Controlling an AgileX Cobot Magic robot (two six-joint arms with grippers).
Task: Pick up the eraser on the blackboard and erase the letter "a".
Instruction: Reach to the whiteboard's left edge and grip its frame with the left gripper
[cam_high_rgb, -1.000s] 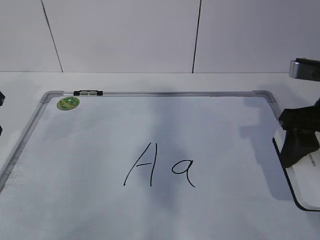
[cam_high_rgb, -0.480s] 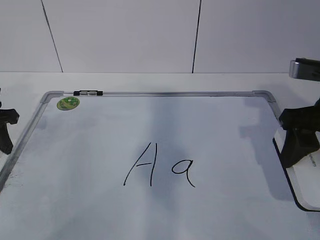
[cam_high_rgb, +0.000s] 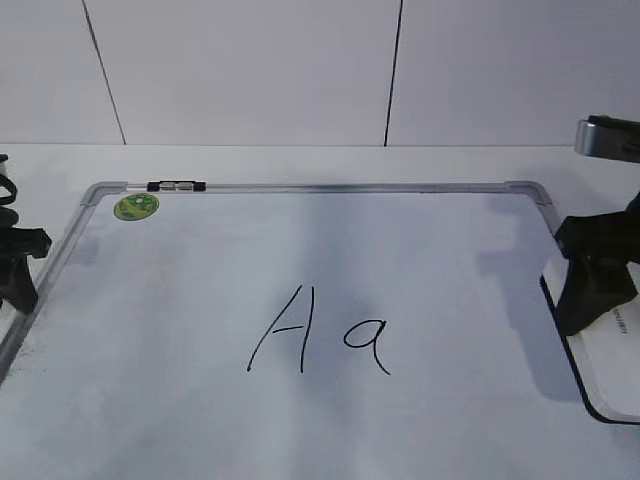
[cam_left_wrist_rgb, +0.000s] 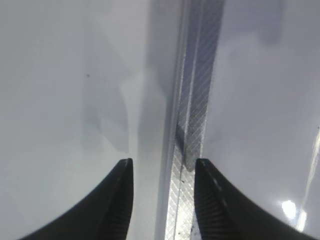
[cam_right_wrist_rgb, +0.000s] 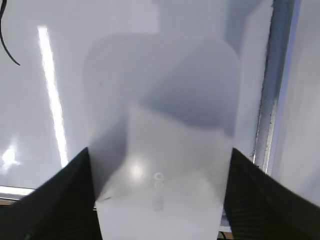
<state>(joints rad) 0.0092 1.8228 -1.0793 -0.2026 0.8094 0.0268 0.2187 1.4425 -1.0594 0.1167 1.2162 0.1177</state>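
Observation:
The blackboard (cam_high_rgb: 300, 250) is a white dry-erase board with a grey frame, lying flat. The letter "a" (cam_high_rgb: 367, 343) is written in black near its middle, right of a taller capital "A" (cam_high_rgb: 285, 330). The eraser (cam_high_rgb: 612, 372), white with a black underside, sits at the board's right edge. It fills the right wrist view (cam_right_wrist_rgb: 160, 100). My right gripper (cam_high_rgb: 592, 290) (cam_right_wrist_rgb: 160, 152) has a jaw against each side of it. My left gripper (cam_high_rgb: 15, 268) (cam_left_wrist_rgb: 162, 167) is open and empty, straddling the board's left frame (cam_left_wrist_rgb: 192, 125).
A round green sticker (cam_high_rgb: 136, 206) is in the board's far left corner, with a small black clip (cam_high_rgb: 177, 186) on the far frame beside it. A white wall stands behind the table. The board's right frame (cam_right_wrist_rgb: 272, 100) runs close beside the eraser.
My left gripper has come into view at the left edge and moved in over the board's frame. The right gripper and eraser have shifted slightly left.

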